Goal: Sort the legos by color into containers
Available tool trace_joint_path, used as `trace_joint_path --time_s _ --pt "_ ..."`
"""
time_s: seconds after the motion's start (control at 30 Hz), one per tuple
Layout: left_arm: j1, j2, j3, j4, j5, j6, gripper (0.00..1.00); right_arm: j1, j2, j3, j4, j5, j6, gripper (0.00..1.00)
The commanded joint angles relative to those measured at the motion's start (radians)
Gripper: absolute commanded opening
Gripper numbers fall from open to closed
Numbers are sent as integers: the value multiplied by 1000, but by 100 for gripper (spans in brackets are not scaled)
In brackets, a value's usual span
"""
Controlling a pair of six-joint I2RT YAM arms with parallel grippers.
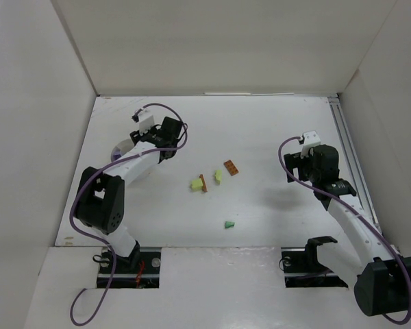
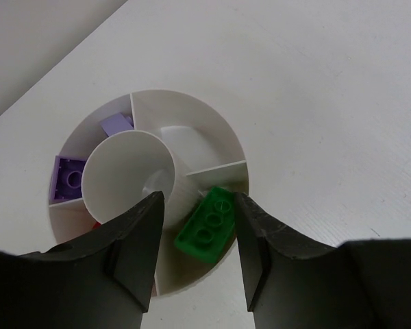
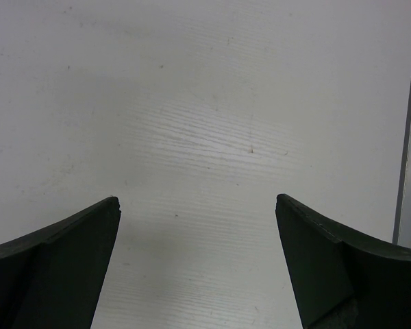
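Note:
In the left wrist view a round white container [image 2: 192,103] split into compartments lies under my left gripper [image 2: 197,200]. A green lego [image 2: 205,225] rests tilted, underside up, in the near right compartment, between the parted fingers and close to the right finger. Two purple legos [image 2: 70,178] [image 2: 116,123] sit in the left compartments. A red sliver [image 2: 96,223] shows beside the left finger. Loose legos lie mid-table: orange-brown [image 1: 231,167], yellow-green [image 1: 218,176] [image 1: 196,184], brown [image 1: 203,183] and pale green [image 1: 228,224]. My right gripper [image 3: 197,205] stands wide open over bare table.
White walls enclose the table on the left, back and right. A metal rail [image 3: 409,137] runs along the right edge, close to the right arm [image 1: 329,178]. The container [image 1: 120,147] is mostly hidden behind the left arm in the top view.

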Motion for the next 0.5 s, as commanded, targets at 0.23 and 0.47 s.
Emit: trace_joint_path --time_s 0.23,0.47 --pt "-32 -126 -6 111 266 148 64 -8 -12 31 53 4 -3 100" --pt "-114 -386 -296 483 1145 441 100 -8 -31 31 10 147 73 100"
